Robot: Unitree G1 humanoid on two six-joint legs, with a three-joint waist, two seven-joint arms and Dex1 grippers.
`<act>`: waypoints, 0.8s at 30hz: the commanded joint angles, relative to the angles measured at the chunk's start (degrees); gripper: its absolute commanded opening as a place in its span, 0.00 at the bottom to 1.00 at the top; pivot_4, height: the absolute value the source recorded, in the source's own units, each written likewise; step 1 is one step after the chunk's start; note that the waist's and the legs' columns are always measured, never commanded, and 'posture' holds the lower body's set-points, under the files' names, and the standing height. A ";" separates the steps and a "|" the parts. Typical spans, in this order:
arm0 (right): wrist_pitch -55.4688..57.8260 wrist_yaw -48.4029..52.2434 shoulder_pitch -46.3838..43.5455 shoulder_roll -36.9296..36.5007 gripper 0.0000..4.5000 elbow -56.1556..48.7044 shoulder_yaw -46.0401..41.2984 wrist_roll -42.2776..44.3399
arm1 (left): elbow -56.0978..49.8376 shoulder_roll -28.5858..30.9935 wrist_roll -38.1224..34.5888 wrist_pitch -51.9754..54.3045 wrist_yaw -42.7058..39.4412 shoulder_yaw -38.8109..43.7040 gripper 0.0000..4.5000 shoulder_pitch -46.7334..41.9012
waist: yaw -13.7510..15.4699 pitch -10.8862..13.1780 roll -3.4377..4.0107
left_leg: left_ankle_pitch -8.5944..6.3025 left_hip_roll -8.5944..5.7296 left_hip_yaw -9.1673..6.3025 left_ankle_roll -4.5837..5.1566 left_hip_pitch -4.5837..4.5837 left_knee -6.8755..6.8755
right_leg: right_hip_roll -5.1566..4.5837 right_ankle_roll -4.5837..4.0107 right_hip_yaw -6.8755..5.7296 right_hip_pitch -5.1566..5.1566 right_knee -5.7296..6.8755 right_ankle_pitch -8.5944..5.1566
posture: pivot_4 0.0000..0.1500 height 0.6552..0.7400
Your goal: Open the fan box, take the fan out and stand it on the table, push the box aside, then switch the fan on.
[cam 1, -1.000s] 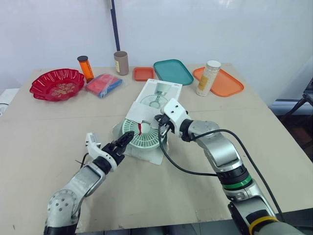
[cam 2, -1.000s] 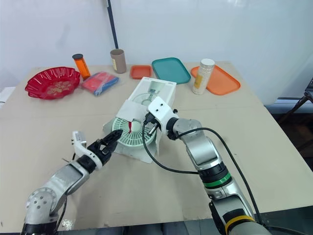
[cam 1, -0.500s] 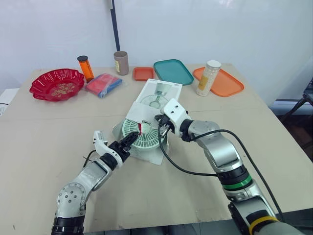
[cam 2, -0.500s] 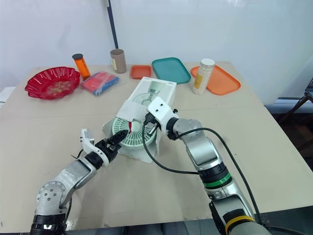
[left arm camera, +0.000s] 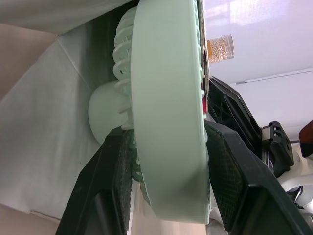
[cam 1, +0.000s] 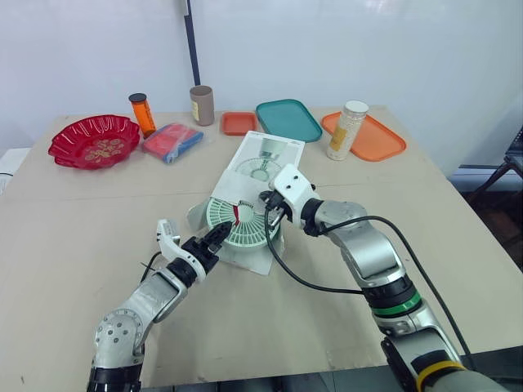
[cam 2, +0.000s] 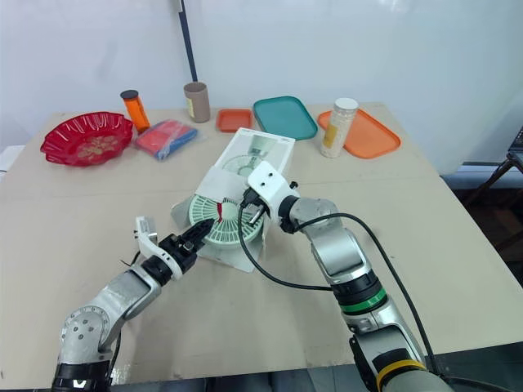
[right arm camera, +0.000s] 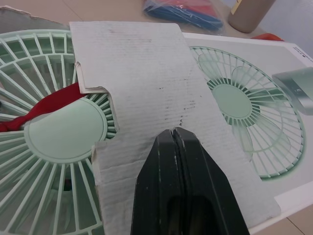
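At mid-counter [cam 1: 73, 220]: fan box [cam 1: 265, 159] lay open, its flap [right arm camera: 146, 73] under the right tool [cam 1: 267, 213], fingers pressed together. Fan [cam 1: 239, 226] sat at the box mouth, rim pinched by the left tool [cam 1: 217, 237]. Judged outstanding: extraction, standing, box aside, switching on.

A beige table [cam 1: 65, 245] stands before a plain white wall [cam 1: 368, 41].

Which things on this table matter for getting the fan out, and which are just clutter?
For the job: fan, fan box, left hand, right hand.

Lying about: red bowl, orange bottle, blue-red packet, brown cup, small orange tray, teal tray, large orange tray, white-lidded canister.
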 commanded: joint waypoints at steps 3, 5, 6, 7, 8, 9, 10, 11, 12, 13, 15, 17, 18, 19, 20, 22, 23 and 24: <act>1.49 0.05 1.49 -0.81 0.00 1.98 1.28 -0.99 | -3.81 0.58 -1.35 0.00 2.71 1.56 0.37 6.60 | -0.01 0.00 0.00 | -0.04 0.05 0.00 -0.03 0.01 0.00 | 0.05 -0.04 0.01 -0.01 0.00 -0.02 | 1.00 1.00; 1.49 0.08 1.43 -0.79 0.00 2.07 1.28 -0.99 | -5.57 0.99 -2.49 -0.04 3.20 1.71 0.37 8.42 | -0.01 0.00 0.00 | -0.05 0.05 0.00 -0.02 0.01 0.00 | 0.05 -0.03 0.02 0.00 0.00 -0.03 | 1.00 1.00; 1.48 0.07 1.37 -0.77 0.00 2.16 1.28 -1.00 | -6.36 1.34 -3.06 -0.04 3.43 1.87 0.37 9.42 | -0.01 0.00 0.00 | -0.06 0.05 0.00 -0.02 0.02 0.00 | 0.05 0.00 0.02 0.00 0.00 -0.05 | 1.00 1.00; 1.47 0.07 1.34 -0.76 0.00 2.21 1.28 -1.00 | -6.94 1.68 -3.55 -0.08 3.75 1.95 0.37 10.21 | -0.01 0.00 0.00 | -0.06 0.05 0.01 -0.02 0.02 0.00 | 0.05 0.01 0.02 0.00 -0.01 -0.06 | 1.00 1.00; 1.46 0.09 1.34 -0.81 0.00 2.21 1.26 -1.02 | -7.56 2.02 -3.79 -0.25 3.89 2.13 0.37 11.04 | -0.01 0.00 0.00 | -0.06 0.05 0.01 -0.01 0.02 0.00 | 0.05 0.01 0.01 0.00 -0.01 -0.06 | 1.00 1.00; 1.50 0.12 1.37 -0.88 0.00 2.16 1.21 -0.99 | -8.18 2.34 -4.03 -0.48 3.98 2.32 0.37 11.92 | -0.01 0.00 0.00 | -0.06 0.05 0.00 -0.01 0.02 0.00 | 0.05 0.01 0.01 0.01 -0.01 -0.06 | 1.00 1.00; 1.52 0.12 1.37 -0.91 0.00 2.13 1.18 -0.99 | -8.64 2.74 -4.27 -0.62 4.10 2.44 0.37 12.69 | -0.02 0.00 0.00 | -0.06 0.05 0.01 -0.01 0.03 0.00 | 0.06 0.01 0.01 0.01 -0.01 -0.06 | 1.00 1.00; 1.55 0.14 1.42 -0.96 0.00 2.06 1.16 -0.99 | -9.16 3.01 -4.47 -0.83 4.27 2.51 0.37 13.50 | -0.05 0.00 0.00 | -0.06 0.06 0.02 -0.01 0.03 0.00 | 0.06 0.01 0.02 0.00 -0.01 -0.06 | 1.00 1.00; 1.60 0.15 1.46 -0.99 0.00 1.99 1.14 -0.98 | -9.64 3.25 -4.60 -0.96 4.46 2.48 0.37 14.14 | -0.05 0.00 0.01 | -0.07 0.06 0.04 -0.01 0.04 0.00 | 0.07 0.00 0.02 0.00 -0.01 -0.06 | 1.00 1.00; 1.63 0.16 1.50 -1.01 0.00 1.94 1.12 -0.97 | -10.01 3.43 -4.60 -1.10 4.66 2.42 0.37 14.60 | -0.02 0.00 0.01 | -0.07 0.06 0.03 -0.01 0.04 0.00 | 0.06 -0.01 0.02 0.00 -0.01 -0.07 | 1.00 1.00; 1.74 0.21 1.58 -1.08 0.00 1.73 1.06 -0.91 | -10.99 3.58 -5.01 -1.72 5.28 2.50 0.37 15.85 | 0.00 0.00 0.00 | -0.07 0.06 0.02 -0.01 0.03 0.00 | 0.06 -0.01 0.02 0.01 -0.01 -0.07 | 1.00 1.00; 1.78 0.20 1.65 -1.11 0.00 1.59 1.08 -0.90 | -11.87 3.70 -5.94 -2.37 6.10 2.59 0.37 17.22 | 0.00 0.00 0.01 | -0.08 0.07 0.02 -0.01 0.03 0.00 | 0.06 -0.01 0.02 0.01 -0.01 -0.07 | 1.00 1.00; 1.75 0.18 1.68 -1.11 0.00 1.56 1.11 -0.91 | -12.29 3.93 -6.07 -2.51 6.20 2.62 0.37 17.87 | -0.01 0.00 0.00 | -0.08 0.07 0.02 -0.01 0.04 0.00 | 0.06 -0.01 0.02 0.01 -0.01 -0.07 | 1.00 1.00; 1.73 0.17 1.70 -1.13 0.00 1.51 1.09 -0.90 | -12.77 4.12 -6.30 -2.71 6.37 2.66 0.37 18.57 | -0.01 0.00 0.00 | -0.08 0.07 0.03 0.00 0.04 0.00 | 0.06 -0.02 0.01 0.01 -0.01 -0.07 | 1.00 1.00; 1.71 0.17 1.76 -1.17 0.00 1.39 1.10 -0.91 | -13.20 4.31 -6.61 -2.92 6.48 2.66 0.37 19.23 | -0.01 0.00 0.00 | -0.08 0.07 0.03 -0.01 0.04 0.00 | 0.07 -0.02 0.01 0.01 -0.01 -0.08 | 1.00 1.00; 1.80 0.30 1.81 -1.32 0.00 1.02 1.04 -0.83 | -14.74 4.96 -7.13 -3.29 6.47 2.60 0.37 21.33 | -0.01 0.00 0.00 | -0.09 0.08 0.03 -0.01 0.04 0.00 | 0.07 -0.03 0.02 0.01 -0.01 -0.09 | 1.00 1.00; 1.85 0.37 1.82 -1.36 0.00 0.85 1.00 -0.78 | -15.41 5.19 -7.44 -3.57 6.55 2.64 0.37 22.27 | -0.01 0.00 0.00 | -0.10 0.08 0.04 -0.01 0.04 0.00 | 0.07 -0.03 0.02 0.01 -0.02 -0.09 | 1.00 1.00; 1.86 0.43 1.82 -1.39 0.00 0.73 0.96 -0.72 | -16.06 5.47 -7.79 -3.93 6.61 2.94 0.37 23.30 | -0.01 0.00 0.01 | -0.11 0.08 0.04 -0.01 0.04 0.00 | 0.07 -0.03 0.02 0.01 -0.02 -0.09 | 1.00 1.00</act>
